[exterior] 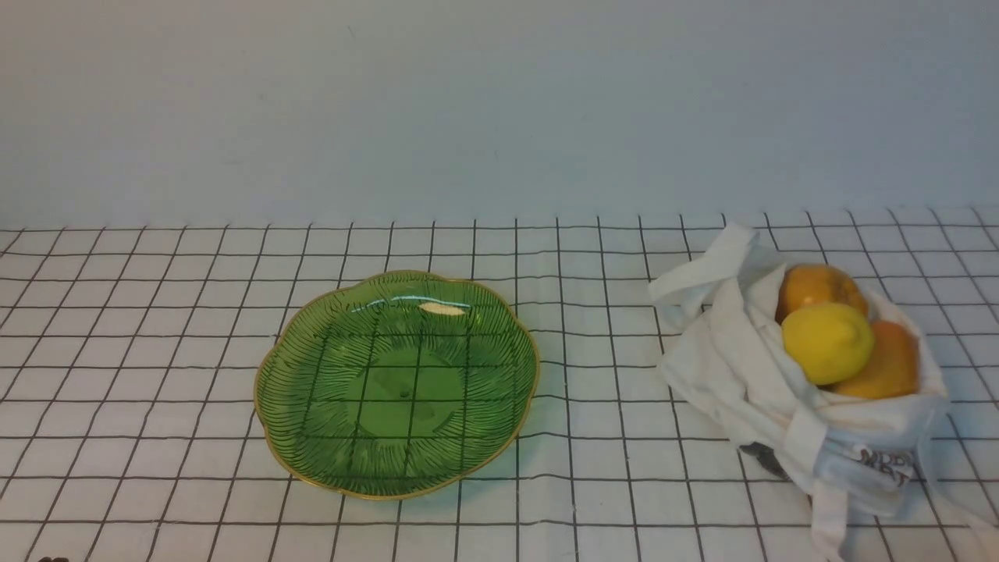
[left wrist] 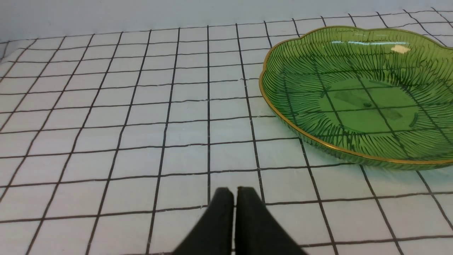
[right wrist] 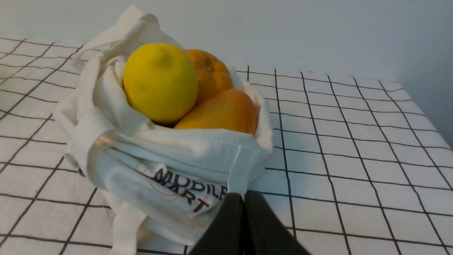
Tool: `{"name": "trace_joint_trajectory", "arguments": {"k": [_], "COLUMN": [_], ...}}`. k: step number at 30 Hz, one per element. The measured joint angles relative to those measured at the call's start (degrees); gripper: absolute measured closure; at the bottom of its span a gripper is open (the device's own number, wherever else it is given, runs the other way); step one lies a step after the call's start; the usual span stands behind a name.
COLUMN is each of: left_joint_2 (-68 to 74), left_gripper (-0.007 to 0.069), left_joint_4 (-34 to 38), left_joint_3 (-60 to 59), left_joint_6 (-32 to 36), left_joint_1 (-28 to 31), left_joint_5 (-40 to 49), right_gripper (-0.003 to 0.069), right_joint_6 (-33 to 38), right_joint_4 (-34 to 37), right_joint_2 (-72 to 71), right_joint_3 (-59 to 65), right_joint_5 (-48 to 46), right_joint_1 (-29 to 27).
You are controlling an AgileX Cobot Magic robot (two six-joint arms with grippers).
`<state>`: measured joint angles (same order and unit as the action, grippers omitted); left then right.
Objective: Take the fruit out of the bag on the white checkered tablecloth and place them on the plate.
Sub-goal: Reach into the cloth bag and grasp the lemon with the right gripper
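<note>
Three fruits (exterior: 839, 339) above bag (exterior: 734, 375) rim; open cloth (exterior: 609, 375) toward plate (exterior: 398, 382); both jaws pressed together.

three views: one wide, two low and close
front view looks forward over the whole tablecloth (exterior: 156, 390) to its far edge; left wrist view sits low near the plate (left wrist: 339, 150), right wrist view close before the bag (right wrist: 177, 152); the front view shares both.
</note>
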<state>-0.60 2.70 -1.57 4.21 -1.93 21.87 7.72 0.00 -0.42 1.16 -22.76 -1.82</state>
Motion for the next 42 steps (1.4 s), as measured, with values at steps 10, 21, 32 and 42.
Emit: {"name": "trace_joint_trajectory", "arguments": {"k": [10,21,32,42], "left_joint_2": [0.00,0.00,0.00,0.00], "left_gripper": [0.0632,0.0632,0.0632,0.0632], "left_joint_4": [0.00,0.00,0.00,0.00], "left_joint_3": [0.00,0.00,0.00,0.00], "left_joint_6": [0.00,0.00,0.00,0.00], "left_joint_1": [0.00,0.00,0.00,0.00], "left_joint_5": [0.00,0.00,0.00,0.00], "right_gripper": [0.0673,0.0673,0.0673,0.0673], "right_joint_6": [-5.38,-13.07,-10.67,-1.37], "right_joint_4": [9.86,41.43,39.17,21.14], "right_joint_2": [0.00,0.00,0.47,30.71], "right_joint_3": [0.54,0.54,-5.72,-31.11], "right_joint_5": [6.59,21.24,21.82,-6.20], "right_joint_1": [0.00,0.00,0.00,0.00]}}
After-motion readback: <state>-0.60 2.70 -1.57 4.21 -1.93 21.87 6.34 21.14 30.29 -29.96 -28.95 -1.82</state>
